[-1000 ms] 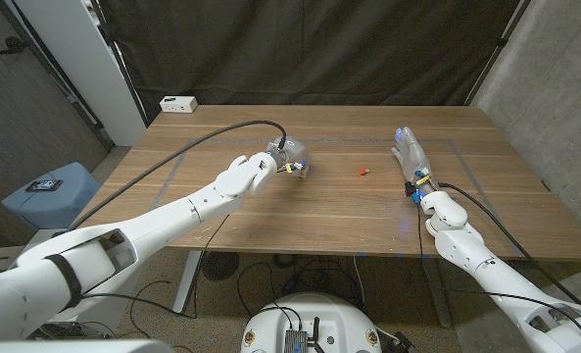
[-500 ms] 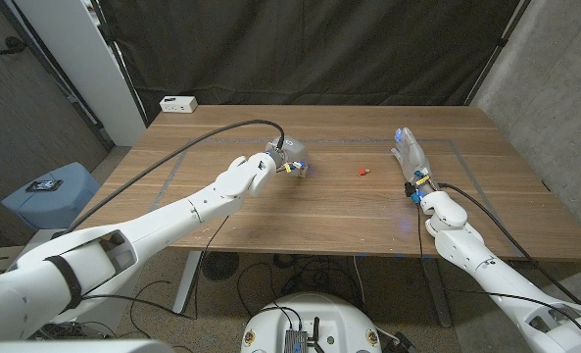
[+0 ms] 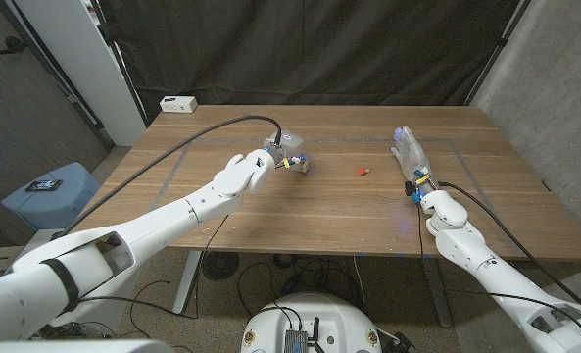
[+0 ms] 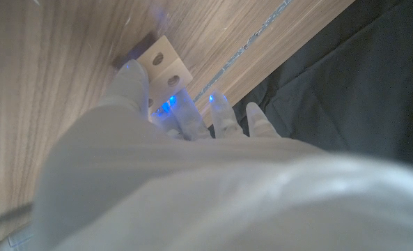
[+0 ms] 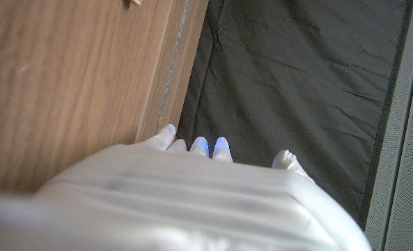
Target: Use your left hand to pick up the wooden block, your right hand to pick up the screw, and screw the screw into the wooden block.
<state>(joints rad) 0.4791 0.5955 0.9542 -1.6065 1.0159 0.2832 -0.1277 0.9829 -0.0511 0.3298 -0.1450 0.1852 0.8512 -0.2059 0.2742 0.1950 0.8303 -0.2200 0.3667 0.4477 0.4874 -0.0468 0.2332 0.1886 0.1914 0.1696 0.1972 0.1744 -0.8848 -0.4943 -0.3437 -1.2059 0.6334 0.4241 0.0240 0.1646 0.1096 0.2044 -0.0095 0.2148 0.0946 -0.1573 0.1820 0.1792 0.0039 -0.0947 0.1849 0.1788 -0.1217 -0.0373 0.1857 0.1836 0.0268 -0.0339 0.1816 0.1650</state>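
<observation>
The wooden block (image 3: 303, 165) is small and pale, and it sits left of the table's middle. In the left wrist view the block (image 4: 163, 66) shows two round holes in one face. My left hand (image 3: 282, 150) is over it, with a finger (image 4: 132, 78) against one side and the other fingers (image 4: 186, 115) against the opposite side. The frames do not show whether the block is off the wood. The red screw (image 3: 362, 171) lies alone on the table between the two hands. My right hand (image 3: 411, 157) hovers edge-on above the table to the right of the screw, fingers straight and holding nothing.
A white box (image 3: 178, 103) sits at the table's (image 3: 319, 211) far left corner. Faint tape lines run across the wood. A black curtain hangs behind the table. A blue stool (image 3: 50, 194) with a dark device on it stands off the table's left side.
My left hand has shifted slightly back and to the left, so the block now shows at its fingertips. The screw and the right hand have not moved.
</observation>
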